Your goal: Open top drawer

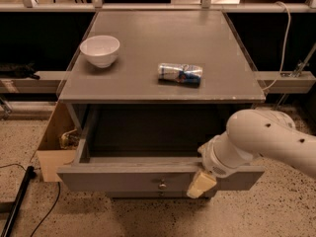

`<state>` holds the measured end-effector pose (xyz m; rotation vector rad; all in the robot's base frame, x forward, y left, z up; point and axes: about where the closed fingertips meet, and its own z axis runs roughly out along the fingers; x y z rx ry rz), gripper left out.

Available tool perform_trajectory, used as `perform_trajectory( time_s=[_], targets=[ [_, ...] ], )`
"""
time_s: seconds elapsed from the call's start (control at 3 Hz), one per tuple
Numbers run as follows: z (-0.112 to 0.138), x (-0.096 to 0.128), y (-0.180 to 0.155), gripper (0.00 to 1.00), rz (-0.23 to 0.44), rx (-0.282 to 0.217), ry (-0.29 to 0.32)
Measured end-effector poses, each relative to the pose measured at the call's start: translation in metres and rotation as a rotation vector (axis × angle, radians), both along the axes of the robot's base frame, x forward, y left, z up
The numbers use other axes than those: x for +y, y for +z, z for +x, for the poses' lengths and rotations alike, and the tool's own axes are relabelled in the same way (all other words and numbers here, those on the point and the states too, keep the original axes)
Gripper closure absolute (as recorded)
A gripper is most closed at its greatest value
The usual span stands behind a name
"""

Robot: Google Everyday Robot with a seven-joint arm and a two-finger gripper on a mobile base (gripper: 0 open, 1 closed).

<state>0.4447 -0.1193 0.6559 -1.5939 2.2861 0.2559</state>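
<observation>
We find the hand low at the front of the bench, its cream-coloured tip lying against the face of the top drawer, just right of the small round knob and apart from it. Whether the hand is wide or narrow we cannot tell, as only that one pale tip shows beneath the wrist, and we see nothing held in it. Behind it the thick white arm comes in from the right edge of the view and crosses the right end of the drawer front. The top drawer itself stands pulled out from under the bench top, its grey front nearest us and its dark inside open to view between the two side walls. Above it lies the flat grey top of the bench. On that top we see a white bowl upright near the left edge and a drink can lying on its side right of centre, the two well apart. To the left of the bench a cardboard box sits on the speckled floor, and a black cable trails across the floor near the lower left corner.
</observation>
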Motion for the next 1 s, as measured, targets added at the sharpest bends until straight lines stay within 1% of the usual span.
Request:
perform_trajectory(
  time_s=[0.33, 0.67, 1.0],
  targets=[
    [-0.035, -0.013, -0.006, 0.41, -0.023, 0.015, 0.003],
    [-0.047, -0.014, -0.006, 0.64, -0.025, 0.01, 0.007],
    [-0.072, -0.024, -0.01, 0.87, -0.019, 0.018, -0.009]
  ],
)
